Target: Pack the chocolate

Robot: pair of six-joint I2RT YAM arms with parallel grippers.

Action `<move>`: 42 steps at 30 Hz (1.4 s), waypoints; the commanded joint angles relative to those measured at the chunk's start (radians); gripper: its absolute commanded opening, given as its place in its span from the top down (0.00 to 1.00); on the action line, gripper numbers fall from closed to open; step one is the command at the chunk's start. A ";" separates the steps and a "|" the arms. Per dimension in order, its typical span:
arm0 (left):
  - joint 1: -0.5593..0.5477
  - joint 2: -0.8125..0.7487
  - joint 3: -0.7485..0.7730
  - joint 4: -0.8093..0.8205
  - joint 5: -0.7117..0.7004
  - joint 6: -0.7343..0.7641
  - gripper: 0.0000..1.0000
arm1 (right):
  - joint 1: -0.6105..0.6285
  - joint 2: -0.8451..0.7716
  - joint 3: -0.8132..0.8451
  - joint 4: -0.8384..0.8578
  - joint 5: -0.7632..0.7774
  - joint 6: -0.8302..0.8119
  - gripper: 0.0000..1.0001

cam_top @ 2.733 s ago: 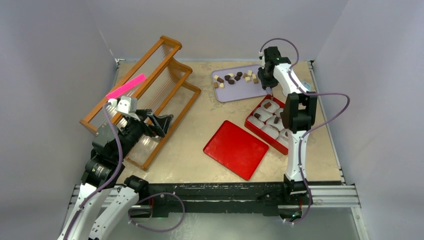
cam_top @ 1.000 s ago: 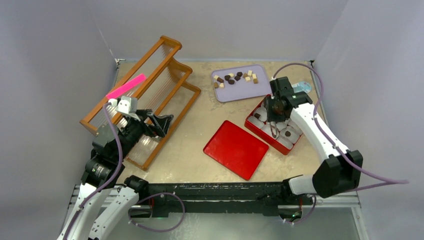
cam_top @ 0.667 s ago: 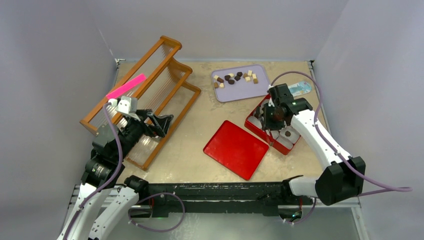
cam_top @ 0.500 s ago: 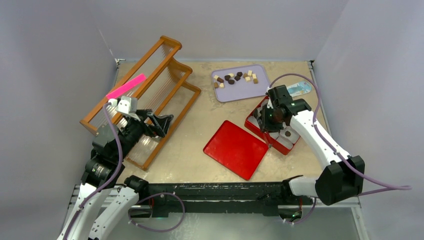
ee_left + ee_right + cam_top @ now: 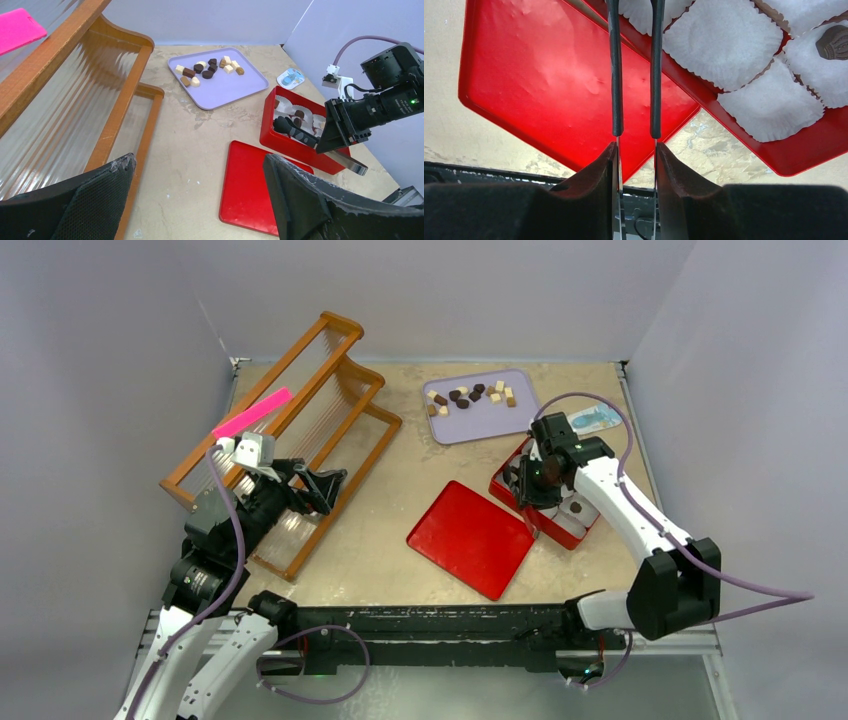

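Several chocolate pieces point(image 5: 470, 395) in dark brown, mid-brown and cream lie on a lilac tray point(image 5: 520, 418), also in the left wrist view point(image 5: 210, 67). A red box point(image 5: 553, 532) of white paper cups holds a few pieces; one dark piece point(image 5: 834, 42) sits in a cup. My right gripper point(image 5: 540, 475) point(image 5: 636, 150) hovers over the box, shut on metal tweezers point(image 5: 615, 75) with black sleeves point(image 5: 300, 135). The tweezer tips are out of the wrist view. My left gripper point(image 5: 199, 160) point(image 5: 325, 480) is open and holds nothing, by the wooden rack.
The flat red lid point(image 5: 472, 538) lies just left of the box. A wooden rack point(image 5: 300, 410) with a pink strip point(image 5: 252, 412) on top fills the left side. A small blue-and-white object point(image 5: 598, 418) sits at the back right. Walls enclose the table.
My right arm came from the tray's right end to the box, then drifted slightly left over it. The left arm stayed still.
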 commanded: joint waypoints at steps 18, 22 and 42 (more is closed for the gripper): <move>-0.005 0.001 0.003 0.007 -0.006 0.017 0.03 | 0.003 -0.004 0.001 -0.017 0.022 0.038 0.61; -0.005 0.000 0.003 0.007 -0.007 0.017 0.03 | 0.003 -0.014 0.019 -0.031 0.036 0.042 0.61; -0.005 -0.004 0.003 0.009 0.003 0.016 0.03 | 0.002 0.126 0.382 0.003 0.171 -0.083 0.62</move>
